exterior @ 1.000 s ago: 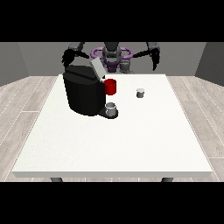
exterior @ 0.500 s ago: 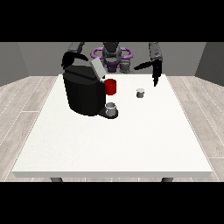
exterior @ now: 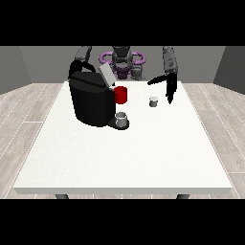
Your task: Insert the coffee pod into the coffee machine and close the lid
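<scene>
Pod [exterior: 153,101] sits untouched on surface [exterior: 124,153]; hand at view's right [exterior: 168,88] hangs beside it, fingers spread, straight. Drop directly over pod b4 pinching.

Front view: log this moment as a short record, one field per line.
coffee machine: black, on the table's left part, lid raised
cup: grey, on the machine's base
coffee pod: small, on the table right of the machine, not held
red part: at the machine's front
hand at the view's right: open, fingers pointing down, just right of the pod
hand at the view's left: behind the machine, unclear
</scene>
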